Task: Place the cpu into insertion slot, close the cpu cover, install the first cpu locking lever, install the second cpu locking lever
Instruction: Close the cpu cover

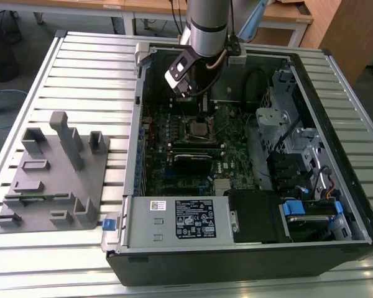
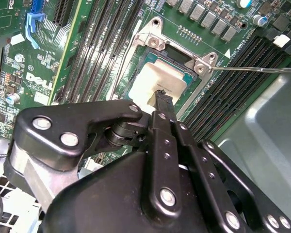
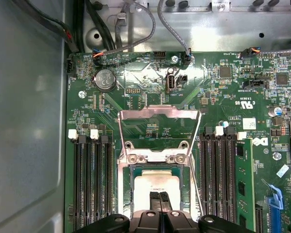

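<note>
The gripper (image 2: 160, 97) is hovering at the cpu (image 2: 157, 80), its slim black fingers pressed together with nothing between them, tips touching or just above the chip (I cannot tell which). The cpu is lying in the insertion slot (image 3: 135, 191), a dull pale metal square inside a dark frame with a silver rim. The cpu cover (image 3: 155, 113), a thin shiny windowed plate, is standing flipped open just beyond. Seating looks like the step in hand: any contact should be staying light, central and straight down, so the chip is resting level
</note>
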Controlling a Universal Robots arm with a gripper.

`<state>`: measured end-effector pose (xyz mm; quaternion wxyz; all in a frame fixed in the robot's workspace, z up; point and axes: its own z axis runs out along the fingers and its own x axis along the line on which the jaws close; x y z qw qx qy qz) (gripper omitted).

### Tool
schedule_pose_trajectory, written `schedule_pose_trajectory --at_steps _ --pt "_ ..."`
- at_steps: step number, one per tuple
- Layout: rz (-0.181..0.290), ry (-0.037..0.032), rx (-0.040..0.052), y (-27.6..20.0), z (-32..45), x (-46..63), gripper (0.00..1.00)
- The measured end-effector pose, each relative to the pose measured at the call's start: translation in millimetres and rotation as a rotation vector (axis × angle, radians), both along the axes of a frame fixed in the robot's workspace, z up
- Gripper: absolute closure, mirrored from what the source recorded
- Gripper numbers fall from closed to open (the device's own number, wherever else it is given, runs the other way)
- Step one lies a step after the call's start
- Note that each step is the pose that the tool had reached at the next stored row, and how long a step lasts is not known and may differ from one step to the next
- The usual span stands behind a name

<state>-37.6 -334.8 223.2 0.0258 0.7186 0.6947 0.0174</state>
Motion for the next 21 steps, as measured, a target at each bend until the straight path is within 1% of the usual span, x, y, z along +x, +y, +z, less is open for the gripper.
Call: schedule_pose_trajectory --at_steps 6,12,21 --pt "0.000 -0.0001 0.0000 0.0 3.9 0.0 0.89" --pt "0.000 -0.0001 -0.0001 0.0 11.9 0.0 0.89" --pt "0.000 0.0002 -0.0006 -0.1 13.2 0.0 0.89"
